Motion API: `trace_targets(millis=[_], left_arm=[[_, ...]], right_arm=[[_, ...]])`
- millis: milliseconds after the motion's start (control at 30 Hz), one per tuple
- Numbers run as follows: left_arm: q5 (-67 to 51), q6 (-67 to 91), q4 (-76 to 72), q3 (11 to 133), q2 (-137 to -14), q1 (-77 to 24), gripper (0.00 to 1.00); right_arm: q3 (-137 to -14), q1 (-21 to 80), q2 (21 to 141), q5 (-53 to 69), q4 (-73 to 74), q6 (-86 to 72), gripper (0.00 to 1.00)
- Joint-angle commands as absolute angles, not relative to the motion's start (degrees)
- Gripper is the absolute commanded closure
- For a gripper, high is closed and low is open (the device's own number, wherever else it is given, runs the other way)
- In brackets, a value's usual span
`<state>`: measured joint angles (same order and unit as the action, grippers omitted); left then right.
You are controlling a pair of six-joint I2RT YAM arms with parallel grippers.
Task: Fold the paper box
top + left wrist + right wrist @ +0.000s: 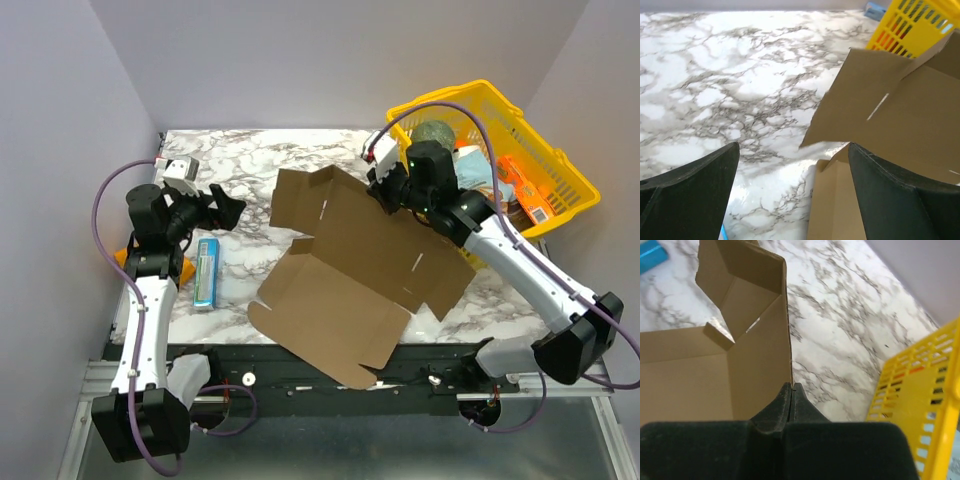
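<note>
On marble table (240, 160) (grey walls (330, 60)), right end effector (791, 390) clamps paper box (350, 265); left end effector (793, 146) gapes.

Your paper box (350, 275) sprawls across the middle of the table (250, 170), its near corner overhanging the front edge. The basket (545, 140) sits behind it to the right; a small carton (206, 272) lies to its left, in front of your left gripper (232, 208).

Your marble-patterned table (250, 165) carries the brown paper box (340, 290), spread open toward the near edge. A blue-green carton (206, 272) lies flat to its left and a yellow basket (545, 143) sits at the far right corner. Something orange (122, 256), possibly a small object, shows at the left edge.
</note>
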<state>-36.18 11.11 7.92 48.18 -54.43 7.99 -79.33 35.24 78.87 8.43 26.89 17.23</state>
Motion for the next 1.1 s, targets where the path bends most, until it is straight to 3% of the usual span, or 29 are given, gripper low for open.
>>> trace_targets(millis=[0,333,667,833,1067], left_arm=[[-26.72,8.88,11.78,48.95,-54.23,3.54,0.02],[-29.01,8.79,12.83,48.60,-59.85,-6.14,0.10],[-15.32,20.99,11.26,41.15,-54.15,-18.88,0.14],[-10.20,32.14,1.60,32.37,-55.36,-30.82,0.18],[-11.34,37.53,-18.62,26.19,-69.92,-38.31,0.24]], right_arm=[[-70.61,39.28,73.67,-7.45,16.89,14.77,0.99],[-56.53,53.17,69.70,-24.60,4.58,14.77,0.99],[-62.93,53.70,74.70,-36.12,1.94,20.74,0.99],[-66.52,53.00,78.48,-37.18,-1.66,25.13,0.99],[-68.81,53.26,80.07,-32.97,-0.18,22.33,0.99]])
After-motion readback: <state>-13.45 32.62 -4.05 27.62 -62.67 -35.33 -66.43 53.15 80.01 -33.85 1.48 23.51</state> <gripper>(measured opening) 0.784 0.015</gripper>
